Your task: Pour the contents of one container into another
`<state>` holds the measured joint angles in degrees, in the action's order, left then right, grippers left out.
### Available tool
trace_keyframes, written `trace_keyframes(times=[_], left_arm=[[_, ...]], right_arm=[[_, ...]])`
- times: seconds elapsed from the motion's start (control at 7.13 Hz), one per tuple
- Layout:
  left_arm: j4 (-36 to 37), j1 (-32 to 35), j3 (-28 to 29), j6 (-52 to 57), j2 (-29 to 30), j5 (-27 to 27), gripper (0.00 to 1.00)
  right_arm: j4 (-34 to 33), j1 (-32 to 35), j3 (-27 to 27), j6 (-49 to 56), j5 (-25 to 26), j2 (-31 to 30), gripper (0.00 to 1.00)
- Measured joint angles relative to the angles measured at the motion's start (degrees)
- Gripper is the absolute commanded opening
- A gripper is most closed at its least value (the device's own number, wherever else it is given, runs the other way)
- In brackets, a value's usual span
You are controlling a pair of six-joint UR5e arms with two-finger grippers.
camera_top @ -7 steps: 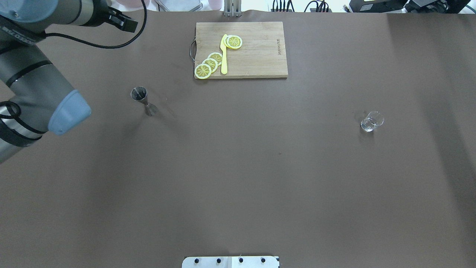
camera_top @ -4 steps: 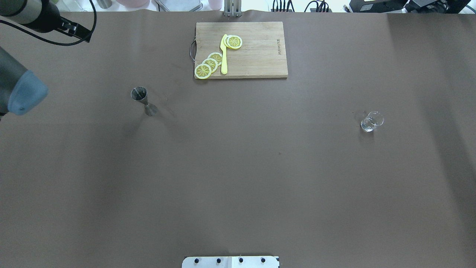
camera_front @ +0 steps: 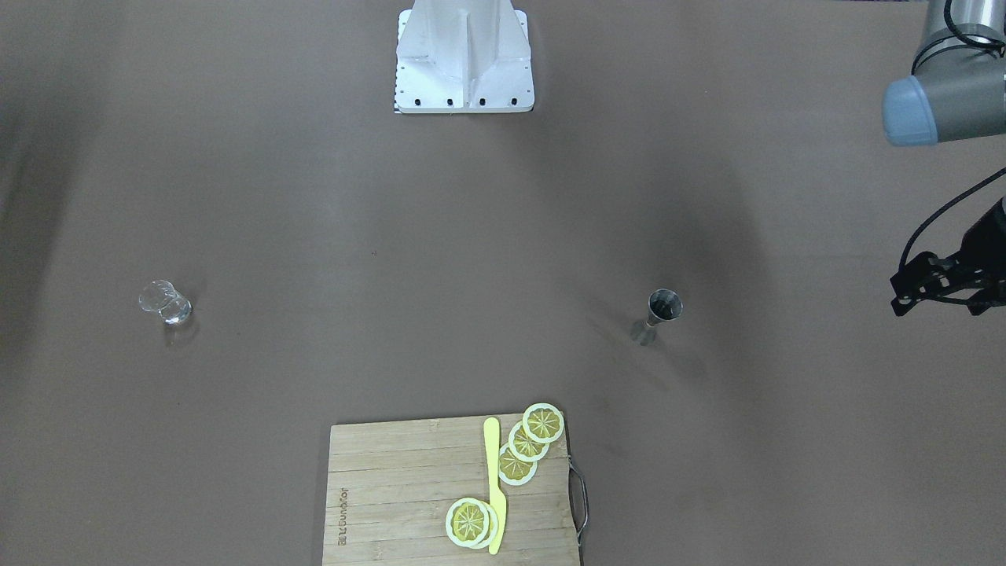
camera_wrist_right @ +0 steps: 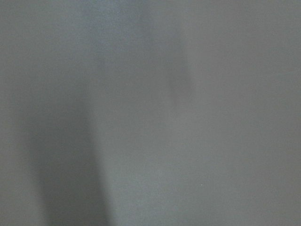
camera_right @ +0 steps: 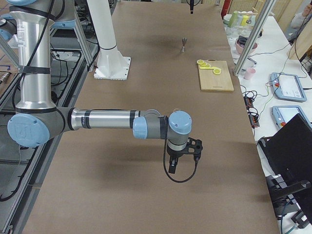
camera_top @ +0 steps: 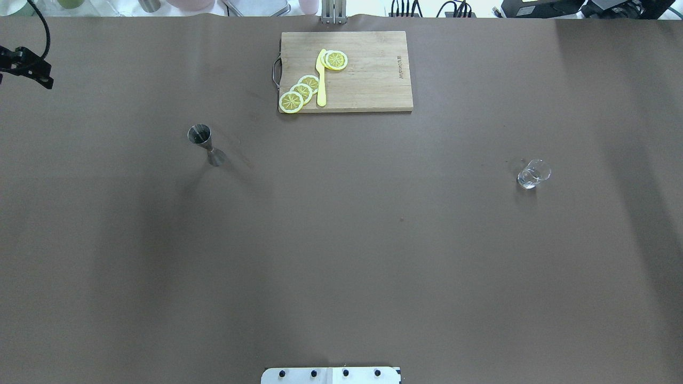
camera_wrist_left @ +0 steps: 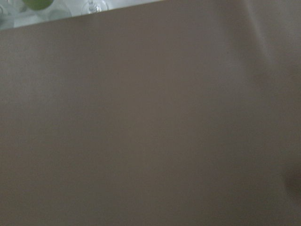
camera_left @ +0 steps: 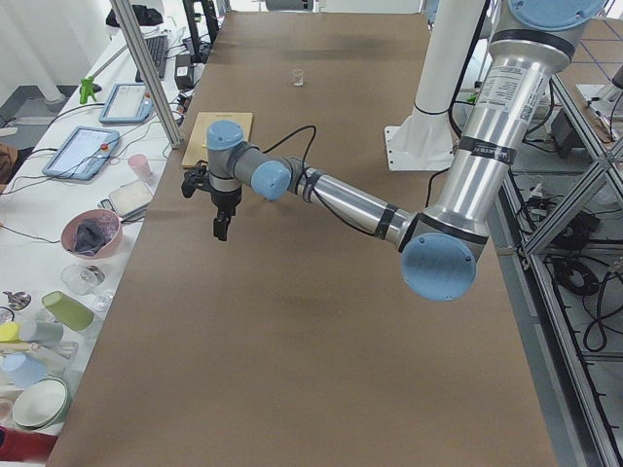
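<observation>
The jigger (camera_top: 205, 143) is stood upright on the table's (camera_top: 341, 256) left half, its long axis vertical and one cone's mouth turned upward. This is judged to keep any contents in and the narrow waist free for a sideways grasp. The glass (camera_top: 532, 174) is set upright well apart on the right half, probably within the right arm's reach. A cutting board (camera_top: 368, 74) bearing lemon slices (camera_top: 301, 92) and a yellow knife (camera_top: 321, 80) is placed at the far edge, between the two. The left gripper (camera_left: 222, 229) is held above the table near its left end and the right gripper (camera_right: 172, 169) near its right. Both pincers are apart. Nothing is held.
</observation>
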<state>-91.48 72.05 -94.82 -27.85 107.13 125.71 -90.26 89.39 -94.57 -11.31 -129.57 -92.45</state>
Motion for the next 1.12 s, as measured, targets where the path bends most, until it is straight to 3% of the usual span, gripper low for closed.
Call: trace_keyframes(times=[0.28, 0.56, 0.84, 1.12], left_arm=[[5.6, 5.0, 0.1, 3.0, -4.0, 6.2, 0.99], [3.2, 9.3, 0.3, 9.7, -11.6, 9.1, 0.99], [-5.4, 12.1, 1.8, 11.1, -19.7, 9.8, 0.99], [-14.2, 12.8, 3.7, 11.0, -23.9, 11.2, 0.99]], right_arm=[[0.0, 0.0, 0.0, 0.0, -0.1, 0.0, 1.0], [0.0, -0.1, 0.0, 0.0, -0.1, 0.0, 1.0], [0.0, -0.1, 0.0, 0.0, -0.1, 0.0, 1.0], [0.0, -0.2, 0.0, 0.0, -0.1, 0.0, 1.0]])
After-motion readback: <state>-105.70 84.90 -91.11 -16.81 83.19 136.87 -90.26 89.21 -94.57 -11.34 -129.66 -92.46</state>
